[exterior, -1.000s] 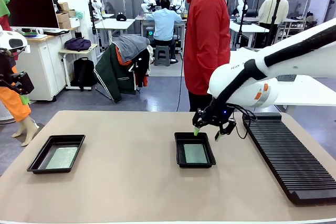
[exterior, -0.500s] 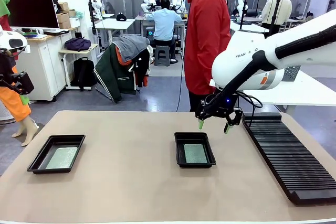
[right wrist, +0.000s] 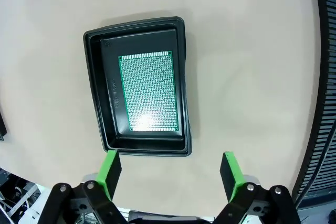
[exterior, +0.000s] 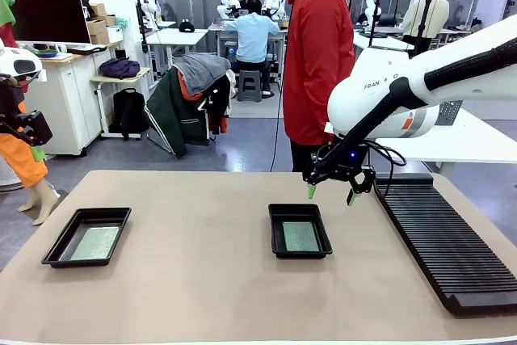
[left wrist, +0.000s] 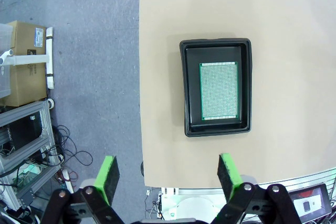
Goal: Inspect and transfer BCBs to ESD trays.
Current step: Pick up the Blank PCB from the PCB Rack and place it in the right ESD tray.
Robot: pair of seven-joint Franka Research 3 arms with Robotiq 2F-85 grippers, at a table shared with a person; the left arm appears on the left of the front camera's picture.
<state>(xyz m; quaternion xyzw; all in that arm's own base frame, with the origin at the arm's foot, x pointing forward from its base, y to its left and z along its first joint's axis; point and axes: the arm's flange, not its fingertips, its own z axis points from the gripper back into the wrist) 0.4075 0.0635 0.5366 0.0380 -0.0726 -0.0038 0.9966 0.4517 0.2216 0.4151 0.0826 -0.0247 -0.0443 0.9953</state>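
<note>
Two glossy black rectangular trays (exterior: 299, 230) (exterior: 87, 237) hold speckled boards (exterior: 300, 236) (exterior: 95, 242).

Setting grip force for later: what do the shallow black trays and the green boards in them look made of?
Shallow black trays: likely moulded plastic, glossy, with light glinting along the flared rims. Green boards: apparently rigid circuit-board laminate, thin and flat, with a pale face of fine dot grid and one bright reflection.

Right end effector (exterior: 332, 194) hangs spread above the middle tray (exterior: 299, 231).

Front view faces across table (exterior: 202, 280), wrists look down
</note>
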